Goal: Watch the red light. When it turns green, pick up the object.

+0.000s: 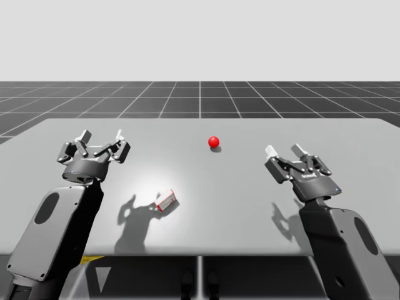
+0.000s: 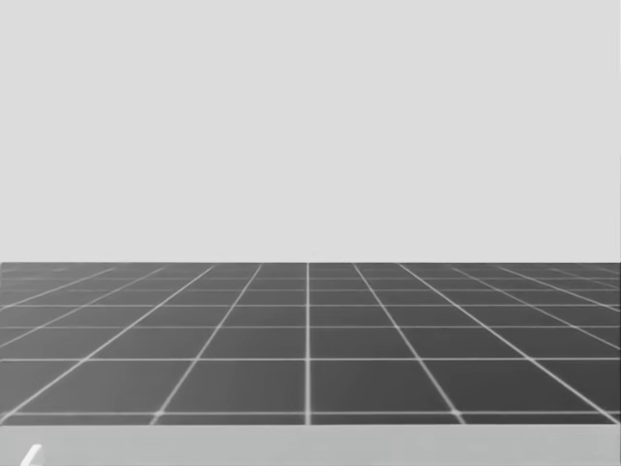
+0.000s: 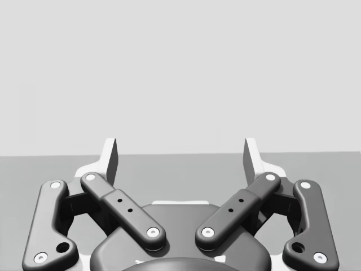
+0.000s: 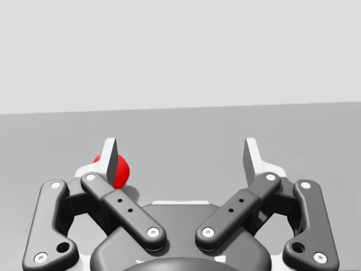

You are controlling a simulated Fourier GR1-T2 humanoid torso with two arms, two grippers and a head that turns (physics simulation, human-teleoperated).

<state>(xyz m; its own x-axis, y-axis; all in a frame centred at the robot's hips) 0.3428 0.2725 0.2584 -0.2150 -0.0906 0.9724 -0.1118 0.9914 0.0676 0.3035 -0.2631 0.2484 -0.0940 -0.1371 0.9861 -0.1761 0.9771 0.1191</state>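
A red ball light [image 1: 214, 142] glows on the grey table [image 1: 200, 231], towards the back middle. A small red and white box [image 1: 166, 202] lies flat on the table nearer the front, left of centre. My left gripper [image 1: 101, 137] hovers open at the left, behind and to the left of the box. My right gripper [image 1: 285, 150] hovers open at the right, well apart from the box. In the right wrist view the red light [image 4: 121, 172] peeks out beside one finger [image 4: 110, 157] of the open right gripper [image 4: 180, 158]. My left gripper [image 3: 180, 158] is open with nothing between its fingers.
The table's front edge [image 1: 200, 255] runs near both arms' bases. Beyond the table's back edge lies a dark gridded floor [image 2: 310, 340].
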